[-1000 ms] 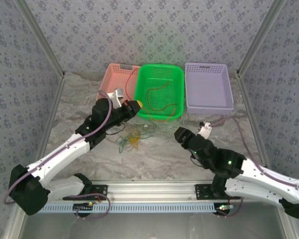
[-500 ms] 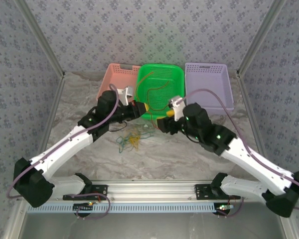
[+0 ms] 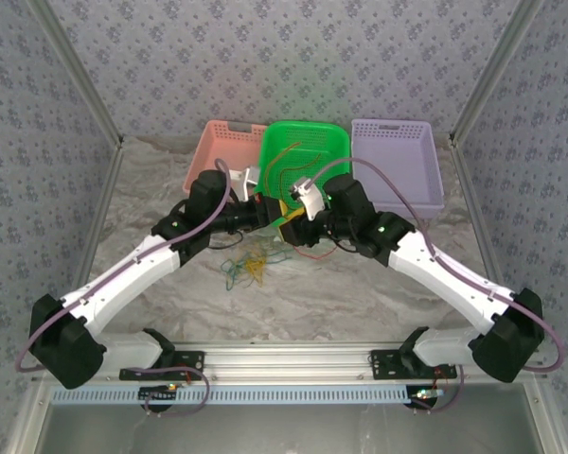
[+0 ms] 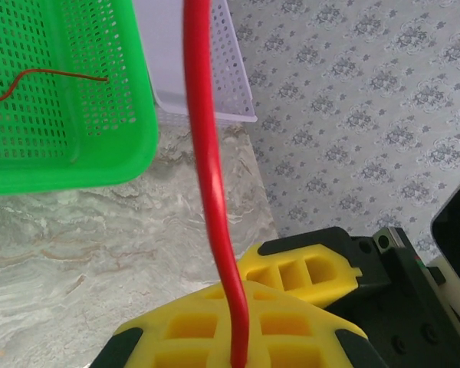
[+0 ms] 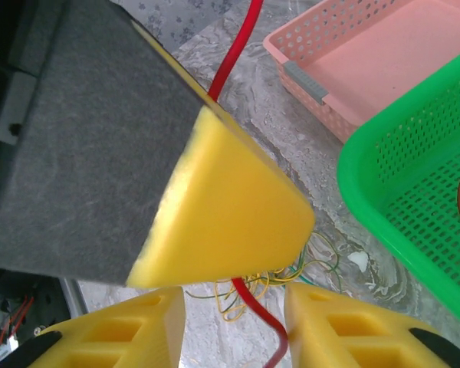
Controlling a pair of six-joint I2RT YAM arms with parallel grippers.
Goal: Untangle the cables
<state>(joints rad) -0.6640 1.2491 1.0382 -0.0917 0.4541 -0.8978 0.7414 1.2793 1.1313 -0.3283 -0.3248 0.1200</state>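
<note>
The left arm stretches from 7 o'clock toward the middle of the desk [image 3: 360,284], and the left pincer [image 3: 268,204] is clamped tight on the red cable [image 4: 207,153]. The right arm reaches in from 4 o'clock. The right pincer [image 5: 234,326] stands partly apart, astride that cable. The loose cables [image 3: 251,266] lie tangled at 6 o'clock of both pincers.

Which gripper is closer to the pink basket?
Left. The left gripper sits beside the near corner of the pink basket; the right gripper is just beyond it, before the green basket.

Left basket [image 3: 223,144], middle basket [image 3: 310,129] and right basket [image 3: 398,170] stand in a row at the back of the table [image 3: 322,295]; cables [image 3: 251,266] lie before the left two.
</note>
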